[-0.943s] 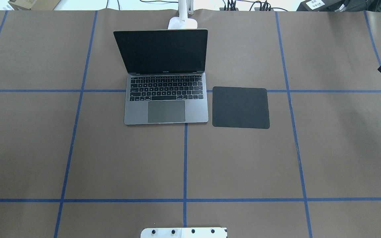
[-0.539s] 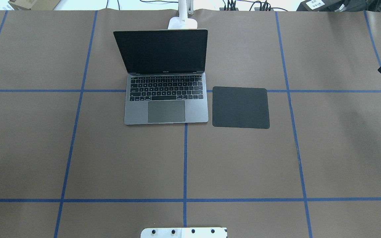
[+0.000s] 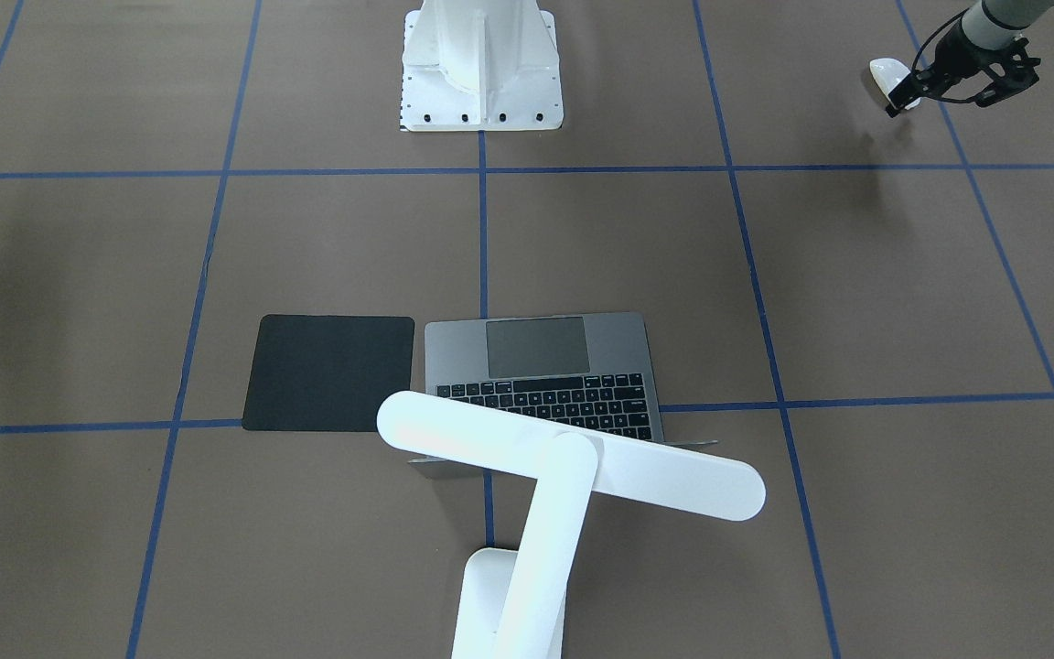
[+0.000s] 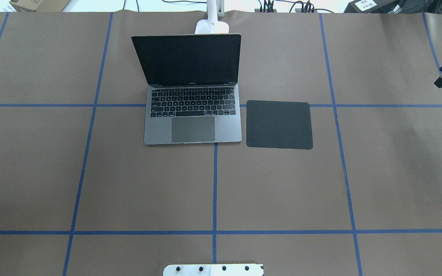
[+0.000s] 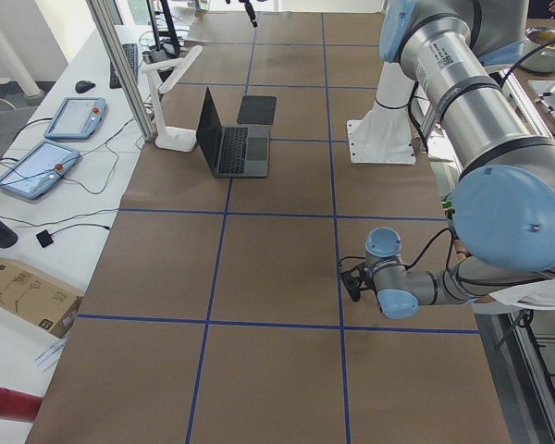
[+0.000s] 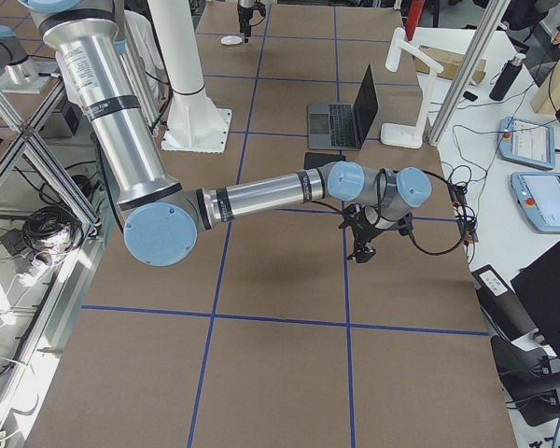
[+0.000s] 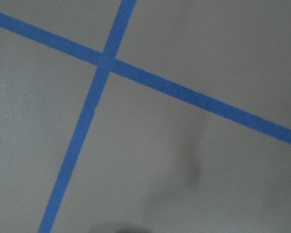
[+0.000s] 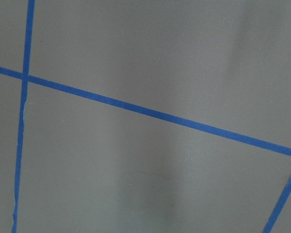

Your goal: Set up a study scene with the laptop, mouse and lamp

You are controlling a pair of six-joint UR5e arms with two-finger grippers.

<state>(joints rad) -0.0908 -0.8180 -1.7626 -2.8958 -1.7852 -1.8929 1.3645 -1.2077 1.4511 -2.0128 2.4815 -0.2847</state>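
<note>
The grey laptop (image 4: 227, 130) stands open at the table's far middle, also in the front view (image 3: 454, 352). The white lamp (image 3: 573, 467) stands behind it, its bar head over the screen; its base (image 4: 212, 27) shows overhead. The white mouse (image 3: 886, 73) is near the table's left end by the robot's side, also in the exterior right view (image 6: 229, 39). My left gripper (image 3: 900, 96) is right at the mouse; it is open and does not grip it. My right gripper (image 4: 441, 79) hangs over the table's right end, away from everything; its jaws are open.
A thin black square mat (image 4: 279, 124) lies flat just right of the laptop. The white bolted pedestal (image 3: 481, 73) stands at the robot's side of the table. Blue tape lines grid the brown table (image 4: 90, 172). Both wrist views show only table and tape.
In the overhead view my right gripper has shifted slightly to the left at the table's right edge. The laptop, mat and lamp base have not moved.
</note>
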